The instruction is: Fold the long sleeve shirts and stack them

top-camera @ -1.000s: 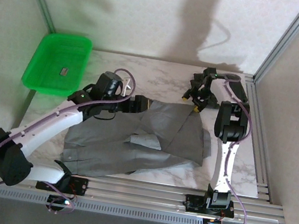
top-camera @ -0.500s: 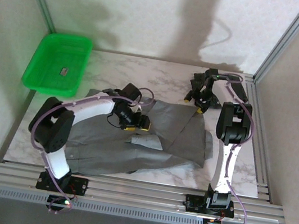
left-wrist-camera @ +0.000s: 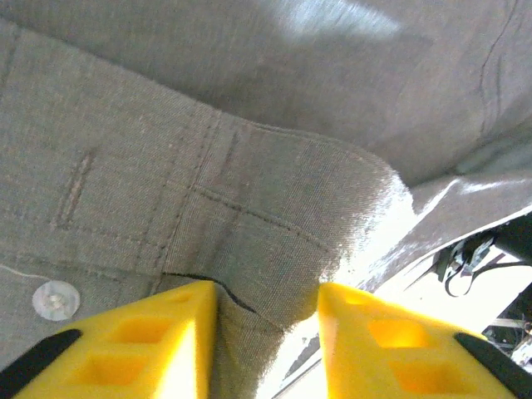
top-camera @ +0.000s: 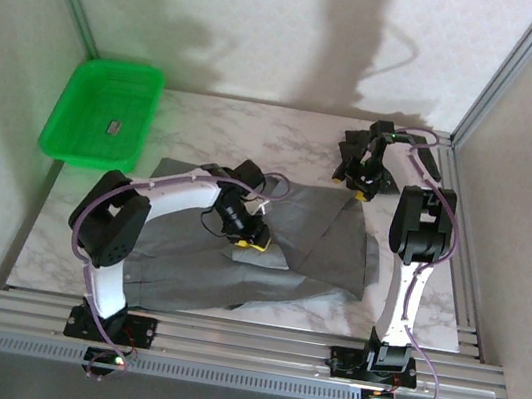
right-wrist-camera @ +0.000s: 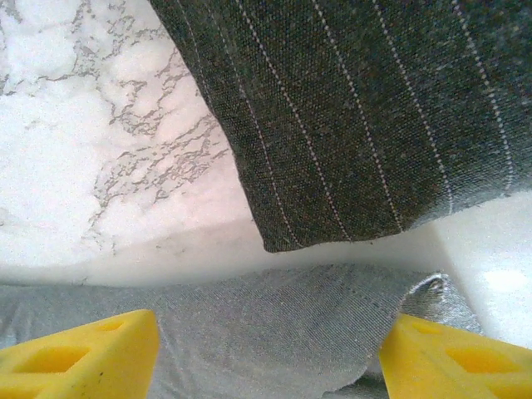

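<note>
now left pincer half-closed round grey shirt, grip unclear; right pincer open, empty

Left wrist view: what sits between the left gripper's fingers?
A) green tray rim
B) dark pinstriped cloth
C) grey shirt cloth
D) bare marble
C: a fold of the grey shirt runs down between the yellow fingers of the left gripper.
</note>
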Robot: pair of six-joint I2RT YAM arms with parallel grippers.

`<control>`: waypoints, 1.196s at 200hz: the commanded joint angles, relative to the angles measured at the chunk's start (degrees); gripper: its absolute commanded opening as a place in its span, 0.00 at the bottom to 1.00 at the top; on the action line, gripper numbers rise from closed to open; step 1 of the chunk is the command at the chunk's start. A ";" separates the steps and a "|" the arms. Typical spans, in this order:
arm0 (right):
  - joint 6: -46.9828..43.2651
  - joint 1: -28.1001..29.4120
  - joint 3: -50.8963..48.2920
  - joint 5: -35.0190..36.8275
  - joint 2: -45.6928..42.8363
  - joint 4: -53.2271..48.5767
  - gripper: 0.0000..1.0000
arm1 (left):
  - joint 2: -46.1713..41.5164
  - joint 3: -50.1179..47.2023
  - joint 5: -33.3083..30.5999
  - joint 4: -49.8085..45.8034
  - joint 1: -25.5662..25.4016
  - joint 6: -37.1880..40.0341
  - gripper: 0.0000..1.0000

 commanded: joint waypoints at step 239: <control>-1.75 -0.23 -1.29 1.08 -1.88 -2.69 0.71 | 2.68 5.65 -11.47 -2.72 0.07 18.18 0.46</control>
